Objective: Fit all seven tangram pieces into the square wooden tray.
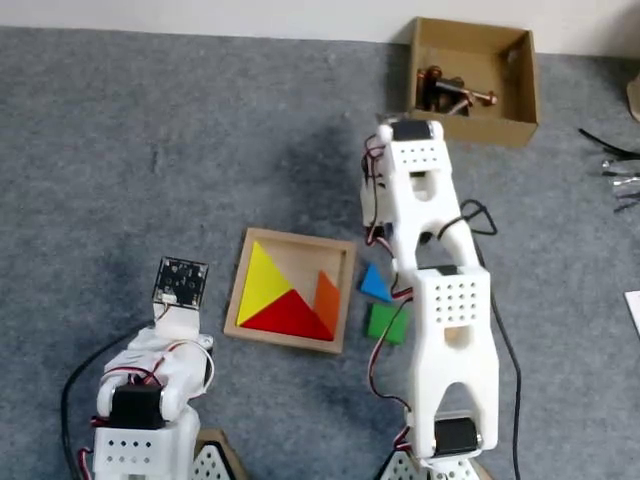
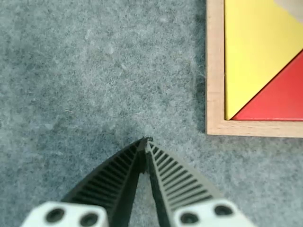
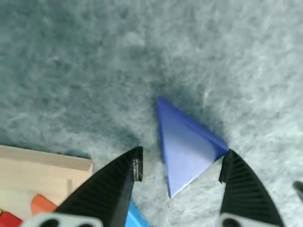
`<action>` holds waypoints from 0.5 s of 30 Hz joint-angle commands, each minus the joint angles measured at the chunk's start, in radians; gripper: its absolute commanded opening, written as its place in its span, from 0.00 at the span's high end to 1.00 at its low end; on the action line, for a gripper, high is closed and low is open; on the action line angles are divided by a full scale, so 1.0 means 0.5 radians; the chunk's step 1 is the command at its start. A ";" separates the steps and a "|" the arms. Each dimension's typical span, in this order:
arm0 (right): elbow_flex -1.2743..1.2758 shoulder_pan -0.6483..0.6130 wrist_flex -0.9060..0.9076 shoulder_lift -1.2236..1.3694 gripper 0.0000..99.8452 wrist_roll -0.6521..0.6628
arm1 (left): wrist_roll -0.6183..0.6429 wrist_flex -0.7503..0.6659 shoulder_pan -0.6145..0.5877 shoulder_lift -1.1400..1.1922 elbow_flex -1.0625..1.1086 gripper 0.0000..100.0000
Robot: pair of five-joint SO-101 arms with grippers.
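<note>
Square wooden tray point(image 1: 236, 300) mid-surface point(image 1: 120, 150), holding yellow triangle point(image 1: 262, 283), red triangle point(image 1: 290, 315), orange piece point(image 1: 327, 293). Bright blue piece point(image 1: 375, 283) at tray's 3 o'clock, green piece point(image 1: 387, 323) at 4 o'clock, both on surface. Left gripper point(image 2: 146, 141) pinched closed, empty, at tray's 9 o'clock. Right gripper point(image 3: 182, 163) spread wide, fingers either side of dark blue triangle point(image 3: 187, 142) lying flat near tray corner.
</note>
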 commanded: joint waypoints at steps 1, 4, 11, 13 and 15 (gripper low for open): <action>-0.035 0.044 -0.032 -0.164 0.75 0.074 | -0.018 0.009 -0.020 -0.011 0.038 0.99; -0.035 0.044 -0.032 -0.164 0.75 0.104 | -0.018 0.009 -0.020 -0.011 0.038 0.99; -0.035 0.044 -0.032 -0.164 0.74 0.196 | -0.018 0.009 -0.020 -0.011 0.038 0.99; -0.035 0.044 -0.032 -0.164 0.74 0.215 | -0.018 0.009 -0.020 -0.011 0.038 0.99; -0.035 0.044 -0.032 -0.164 0.74 0.227 | -0.018 0.009 -0.020 -0.011 0.038 0.99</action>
